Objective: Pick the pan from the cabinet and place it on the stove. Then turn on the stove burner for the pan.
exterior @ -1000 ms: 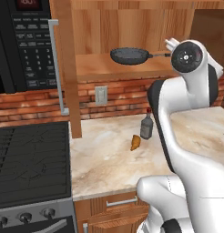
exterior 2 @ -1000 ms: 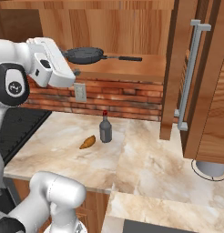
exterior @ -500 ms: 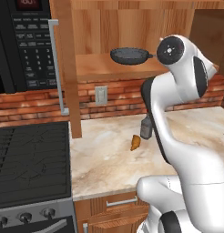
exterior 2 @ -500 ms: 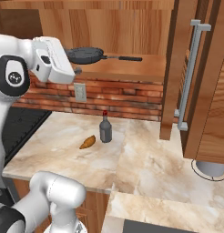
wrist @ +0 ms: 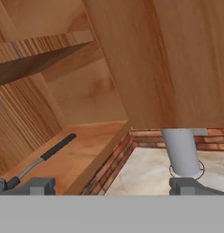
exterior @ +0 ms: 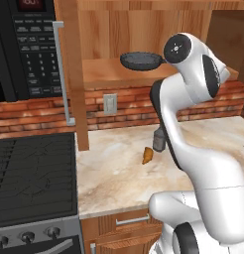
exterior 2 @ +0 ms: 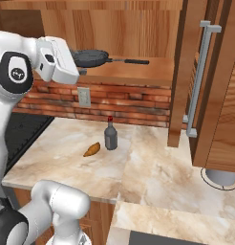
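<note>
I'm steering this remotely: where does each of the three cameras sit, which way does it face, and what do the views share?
Left base view: behind the arm on its left, facing the stove, counter and the pan on the open cabinet shelf; white arm at right.
Right base view: behind on the right, facing the same shelf and pan, a bottle, the cabinet door; arm at left.
Hand view: on the hand, looking along the shelf past the pan's handle; open fingers at the bottom.
Shared: pan, shelf, counter.
</note>
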Available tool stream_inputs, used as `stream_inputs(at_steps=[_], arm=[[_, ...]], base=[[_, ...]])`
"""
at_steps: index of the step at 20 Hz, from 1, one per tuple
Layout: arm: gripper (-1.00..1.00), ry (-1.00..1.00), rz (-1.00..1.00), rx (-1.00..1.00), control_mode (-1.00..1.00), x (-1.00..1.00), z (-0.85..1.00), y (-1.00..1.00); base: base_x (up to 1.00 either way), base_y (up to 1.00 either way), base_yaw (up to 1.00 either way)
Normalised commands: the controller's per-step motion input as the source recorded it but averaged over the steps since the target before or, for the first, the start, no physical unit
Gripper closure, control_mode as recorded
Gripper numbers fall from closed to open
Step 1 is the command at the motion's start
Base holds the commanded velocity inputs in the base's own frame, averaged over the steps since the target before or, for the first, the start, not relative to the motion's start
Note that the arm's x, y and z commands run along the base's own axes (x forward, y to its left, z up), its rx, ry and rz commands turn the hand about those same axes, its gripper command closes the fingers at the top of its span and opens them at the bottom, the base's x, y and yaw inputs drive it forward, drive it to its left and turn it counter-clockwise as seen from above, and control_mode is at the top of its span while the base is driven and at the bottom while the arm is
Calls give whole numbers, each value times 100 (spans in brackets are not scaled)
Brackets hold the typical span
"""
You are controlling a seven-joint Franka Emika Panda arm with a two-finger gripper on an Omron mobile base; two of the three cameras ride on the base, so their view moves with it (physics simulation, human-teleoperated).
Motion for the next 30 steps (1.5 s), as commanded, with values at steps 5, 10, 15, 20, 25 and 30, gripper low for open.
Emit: stream_inputs(at_steps=[5,10,15,20,25,30], arm=[[-100,0,1,1,-100,3,0,0],[-100,0,7,2,-100,1,-1,-9],[-100,0,8,0,-100,0,0,-13],[-100,0,11,0,-100,0,0,-20],[-100,-1,13,0,-100,0,0,-20],[-100,-2,15,0,-100,-7,0,-7]], base=[[0,0,0],[0,0,0],[0,0,0],[0,0,0],[0,0,0],[0,0,0]])
